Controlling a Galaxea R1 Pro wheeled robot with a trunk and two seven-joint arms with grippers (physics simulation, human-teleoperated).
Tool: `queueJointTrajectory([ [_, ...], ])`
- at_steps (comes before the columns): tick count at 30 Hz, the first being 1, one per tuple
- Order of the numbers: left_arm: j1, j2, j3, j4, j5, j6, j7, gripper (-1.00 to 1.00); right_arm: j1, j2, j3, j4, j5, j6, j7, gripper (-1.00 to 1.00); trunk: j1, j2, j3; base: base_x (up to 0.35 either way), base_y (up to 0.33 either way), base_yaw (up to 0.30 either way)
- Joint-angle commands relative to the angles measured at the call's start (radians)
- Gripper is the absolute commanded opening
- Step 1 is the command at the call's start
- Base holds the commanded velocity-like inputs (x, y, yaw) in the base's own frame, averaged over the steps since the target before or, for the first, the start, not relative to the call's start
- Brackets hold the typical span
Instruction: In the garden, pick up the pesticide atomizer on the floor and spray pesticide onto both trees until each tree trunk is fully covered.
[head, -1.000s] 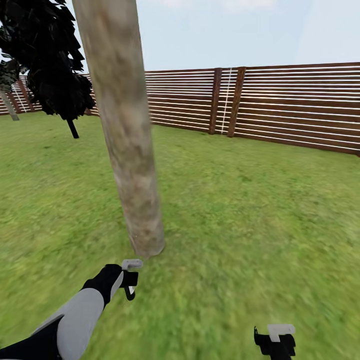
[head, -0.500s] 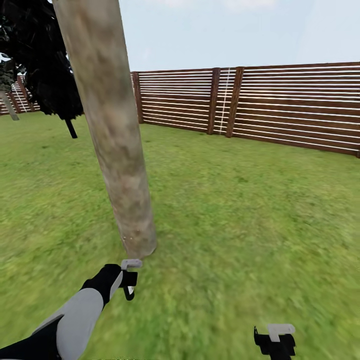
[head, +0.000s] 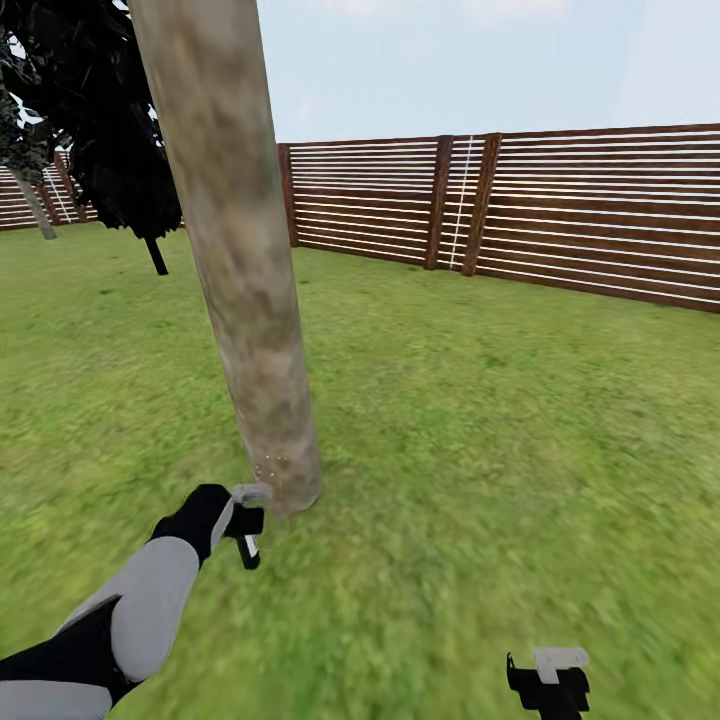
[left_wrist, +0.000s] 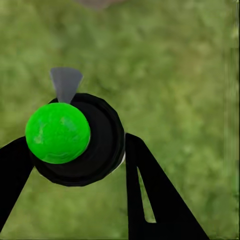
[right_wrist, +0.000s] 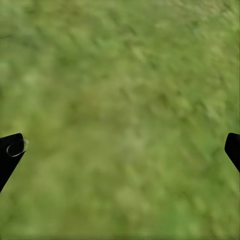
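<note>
My left pincer (head: 246, 520) has pushed forward from where it hung a second ago and now sits just beside the foot of the trunk (head: 240, 270), clamped on the atomizer (left_wrist: 80, 140), whose top shows green. A few white specks (head: 270, 466) dot the bark low down, so I judge spraying has barely begun. My right pincer (head: 548, 680) hangs apart, empty, over grass (head: 520, 420).

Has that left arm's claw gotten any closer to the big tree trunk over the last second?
Yes. In the head view the left gripper now sits right at the tree trunk's base, where earlier a strip of grass separated them.
</note>
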Motion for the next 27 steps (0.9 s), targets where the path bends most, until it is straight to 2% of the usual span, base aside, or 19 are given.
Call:
queueJointTrajectory([
  [1, -0.002, -0.019, -0.004, -0.002, -0.011, 0.003, -0.018, -1.0, 0.0, 0.0, 0.0, 0.0, 0.0, 0.0, 0.0, 1.0, 0.0, 0.0, 0.0, 0.0, 0.0, 0.0],
  [2, -0.009, -0.041, -0.007, -0.004, -0.012, 0.004, -0.05, -1.0, 0.0, 0.0, 0.0, 0.0, 0.0, 0.0, 0.0, 1.0, 0.0, 0.0, 0.0, 0.0, 0.0, 0.0],
  [3, -0.017, -0.045, -0.007, -0.005, -0.012, 0.004, -0.057, -1.0, 0.0, 0.0, 0.0, 0.0, 0.0, 0.0, 0.0, 1.0, 0.0, 0.0, 0.0, 0.0, 0.0, 0.0],
  [5, -0.026, -0.03, -0.01, -0.032, -0.014, 0.007, -0.065, -1.0, 0.0, 0.0, 0.0, 0.0, 0.0, 0.0, 0.0, 1.0, 0.0, 0.0, 0.0, 0.0, 0.0, 0.0],
  [6, -0.023, -0.015, -0.011, -0.068, -0.014, 0.008, -0.067, -1.0, 0.0, 0.0, 0.0, 0.0, 0.0, 0.0, 0.0, 1.0, 0.0, 0.0, 0.0, 0.0, 0.0, 0.0],
  [8, -0.018, 0.029, -0.014, -0.132, -0.014, 0.011, -0.085, -1.0, 0.0, 0.0, 0.0, 0.0, 0.0, 0.0, 0.0, 1.0, 0.0, 0.0, 0.0, 0.0, 0.0, 0.0],
  [9, -0.017, 0.033, -0.024, -0.139, -0.019, 0.011, -0.107, -1.0, 0.0, 0.0, 0.0, 0.0, 0.0, 0.0, 0.0, 1.0, 0.0, 0.0, 0.0, 0.0, 0.0, 0.0],
  [10, -0.017, 0.03, -0.066, -0.143, -0.032, 0.015, -0.135, -1.0, 0.0, 0.0, 0.0, 0.0, 0.0, 0.0, 0.0, 1.0, 0.0, 0.0, 0.0, 0.0, 0.0, 0.0],
  [11, -0.016, 0.026, -0.148, -0.149, -0.04, 0.035, -0.165, -1.0, 0.0, 0.0, 0.0, 0.0, 0.0, 0.0, 0.0, 1.0, 0.0, 0.0, 0.0, 0.0, 0.0, 0.0],
  [12, -0.02, 0.021, -0.21, -0.153, -0.038, 0.065, -0.197, -1.0, 0.0, 0.0, 0.0, 0.001, 0.0, 0.0, 0.0, 1.0, 0.0, 0.0, 0.0, 0.0, 0.0, 0.0],
  [13, -0.024, 0.022, -0.239, -0.156, -0.032, 0.087, -0.241, -1.0, 0.0, 0.0, 0.0, 0.001, 0.0, 0.0, 0.0, 1.0, 0.0, 0.0, 0.0, 0.0, 0.0, 0.0],
  [15, -0.025, 0.039, -0.253, -0.161, -0.031, 0.098, -0.307, -1.0, 0.0, 0.0, 0.0, 0.0, 0.0, 0.0, 0.0, 1.0, 0.0, 0.0, 0.0, 0.0, 0.0, 0.0],
  [16, -0.023, 0.066, -0.255, -0.173, -0.03, 0.101, -0.333, -1.0, 0.0, 0.0, 0.0, 0.0, 0.0, 0.0, 0.0, 1.0, 0.0, 0.0, 0.0, 0.0, 0.0, 0.0],
  [17, -0.02, 0.111, -0.257, -0.203, -0.028, 0.106, -0.359, -1.0, 0.0, 0.0, 0.0, 0.0, 0.0, 0.0, 0.0, 1.0, 0.0, 0.0, 0.0, 0.0, 0.0, 0.0],
  [18, -0.017, 0.127, -0.258, -0.215, -0.029, 0.109, -0.367, -1.0, 0.0, 0.0, 0.0, 0.0, 0.0, 0.0, 0.0, 1.0, 0.0, 0.0, 0.0, 0.0, 0.0, 0.017],
  [19, -0.015, 0.132, -0.261, -0.22, -0.029, 0.11, -0.37, -1.0, 0.0, 0.0, 0.0, 0.0, 0.0, 0.0, 0.0, 1.0, 0.0, 0.0, 0.0, 0.0, 0.0, 0.138],
  [26, -0.029, 0.119, -0.263, -0.233, -0.027, 0.151, -0.374, -1.0, 0.0, -0.001, 0.0, -0.001, 0.0, 0.0, 0.0, 1.0, 0.0, 0.0, 0.0, 0.086, -0.085, 0.135],
  [27, -0.022, 0.119, -0.257, -0.288, -0.027, 0.154, -0.374, -1.0, 0.0, -0.001, 0.0, 0.0, 0.0, 0.0, 0.0, 1.0, 0.0, 0.0, 0.0, 0.237, -0.182, 0.003],
])
